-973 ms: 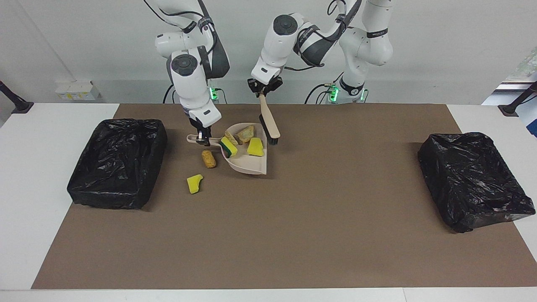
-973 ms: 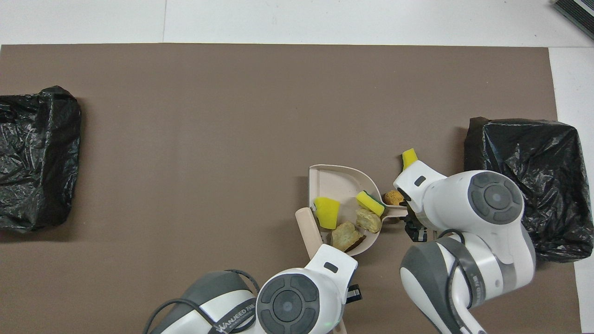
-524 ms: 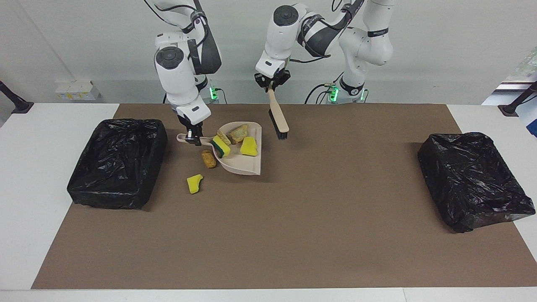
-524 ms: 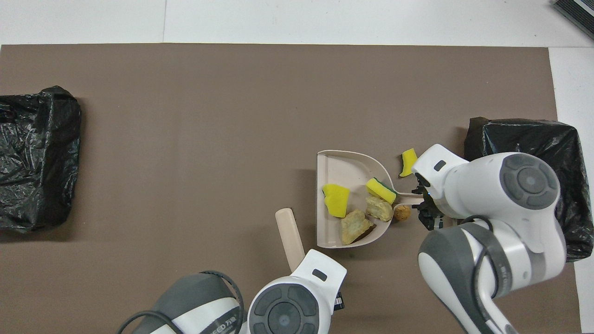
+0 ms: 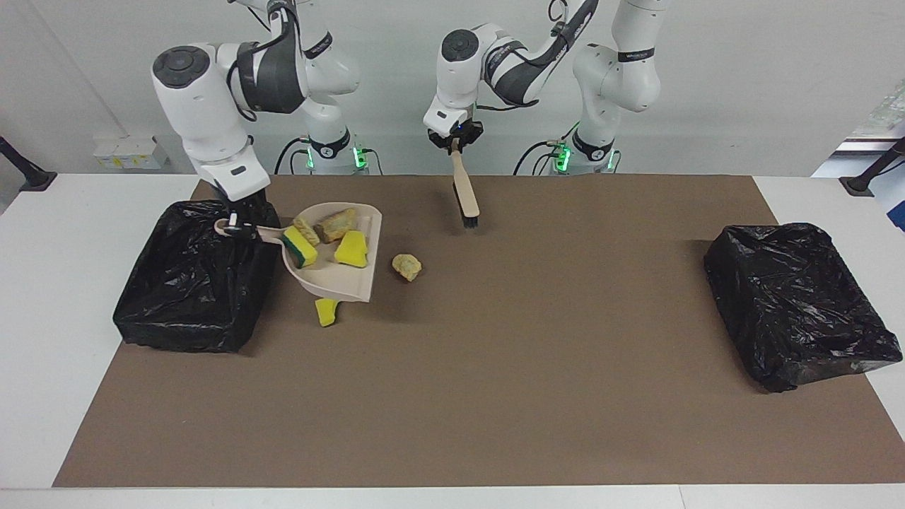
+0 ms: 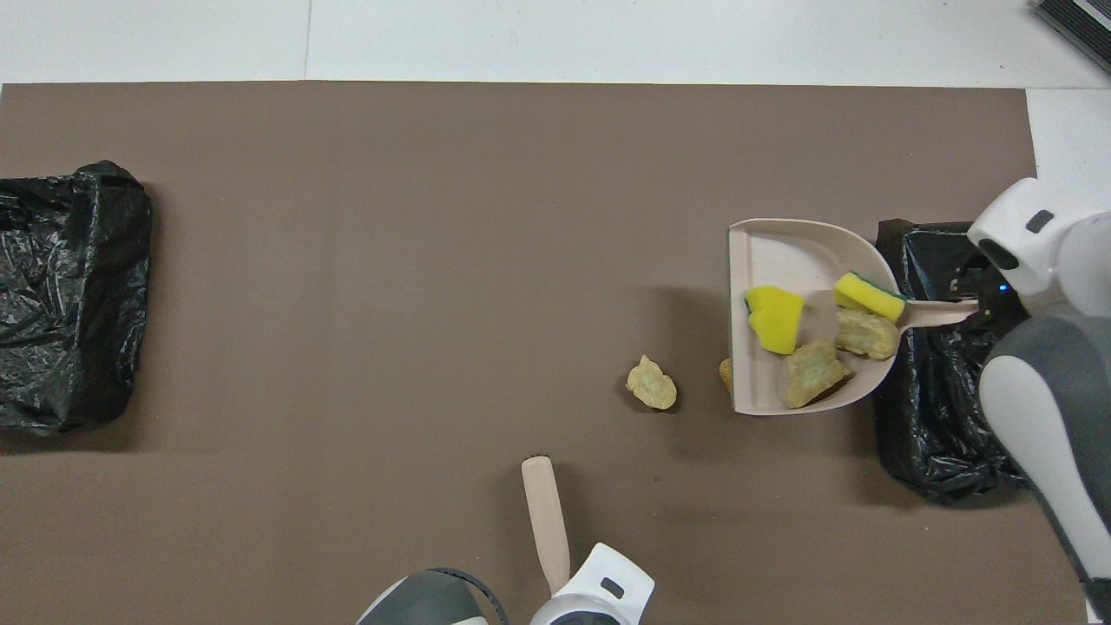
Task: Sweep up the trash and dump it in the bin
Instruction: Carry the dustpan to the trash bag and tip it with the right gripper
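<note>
The white table [image 5: 85, 424] carries a brown mat [image 5: 495, 396]. On the mat, a black-lined bin [image 5: 194, 276] sits at the right arm's end; a yellow scrap [image 5: 326, 312] lies near that bin, a tan chunk [image 5: 407, 266] somewhat further from it, and a second black-lined bin [image 5: 795, 304] well apart from it.

A robotics lab: two white arms [image 5: 212, 106] bolted at a mat-covered table [image 5: 495, 389].

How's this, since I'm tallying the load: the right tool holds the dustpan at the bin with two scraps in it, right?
No: it holds four, not two, as the overhead view shows: a yellow piece, a yellow-green sponge and two tan chunks. The right tool does hold the dustpan at the bin.
</note>
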`<state>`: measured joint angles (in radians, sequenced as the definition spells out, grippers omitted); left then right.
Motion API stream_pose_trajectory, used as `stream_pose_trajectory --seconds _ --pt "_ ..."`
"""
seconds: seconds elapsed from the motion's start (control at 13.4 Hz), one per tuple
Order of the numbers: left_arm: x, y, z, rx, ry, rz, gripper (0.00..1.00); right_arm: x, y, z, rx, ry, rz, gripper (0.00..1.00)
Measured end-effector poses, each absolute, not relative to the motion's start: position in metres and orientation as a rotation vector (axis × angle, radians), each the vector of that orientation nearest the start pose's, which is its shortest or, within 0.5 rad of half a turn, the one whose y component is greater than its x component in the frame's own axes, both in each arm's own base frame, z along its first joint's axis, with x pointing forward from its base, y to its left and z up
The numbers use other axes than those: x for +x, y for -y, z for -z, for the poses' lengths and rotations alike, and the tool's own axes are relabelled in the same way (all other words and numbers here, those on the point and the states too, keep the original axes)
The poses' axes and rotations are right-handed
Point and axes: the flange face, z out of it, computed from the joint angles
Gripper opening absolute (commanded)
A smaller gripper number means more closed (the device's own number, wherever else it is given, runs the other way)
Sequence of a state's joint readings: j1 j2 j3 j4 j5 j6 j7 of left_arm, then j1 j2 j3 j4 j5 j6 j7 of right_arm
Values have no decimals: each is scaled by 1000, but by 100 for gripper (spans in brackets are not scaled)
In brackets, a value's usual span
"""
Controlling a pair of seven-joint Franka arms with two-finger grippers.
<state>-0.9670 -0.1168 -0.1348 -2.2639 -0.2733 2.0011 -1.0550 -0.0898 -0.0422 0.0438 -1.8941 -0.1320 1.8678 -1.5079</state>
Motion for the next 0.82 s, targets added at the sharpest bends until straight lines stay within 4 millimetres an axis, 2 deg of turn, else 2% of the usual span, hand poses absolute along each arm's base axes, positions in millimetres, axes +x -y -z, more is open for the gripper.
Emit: stream_pose_trajectory --seconds 0.22,0.37,0.6,0.67,0.75,0.82 --pt "206 432 -381 -3103 96 -392 0 552 93 -523 -2467 2200 -267 0" --pt "208 428 -371 -3119 78 -373 0 547 125 -524 -2520 2190 -370 0" --pt "224 417 -367 -3136 73 -364 0 532 184 -528 -2559 2166 -491 0" --pt "232 413 -366 -3141 72 -363 16 524 207 -530 -2566 2154 -522 0" --pt "239 409 -366 -3144 75 -364 45 515 228 -531 -2571 2136 -545 0" --pt "243 406 -366 -3145 78 -364 65 505 247 -532 -2573 2121 -573 0"
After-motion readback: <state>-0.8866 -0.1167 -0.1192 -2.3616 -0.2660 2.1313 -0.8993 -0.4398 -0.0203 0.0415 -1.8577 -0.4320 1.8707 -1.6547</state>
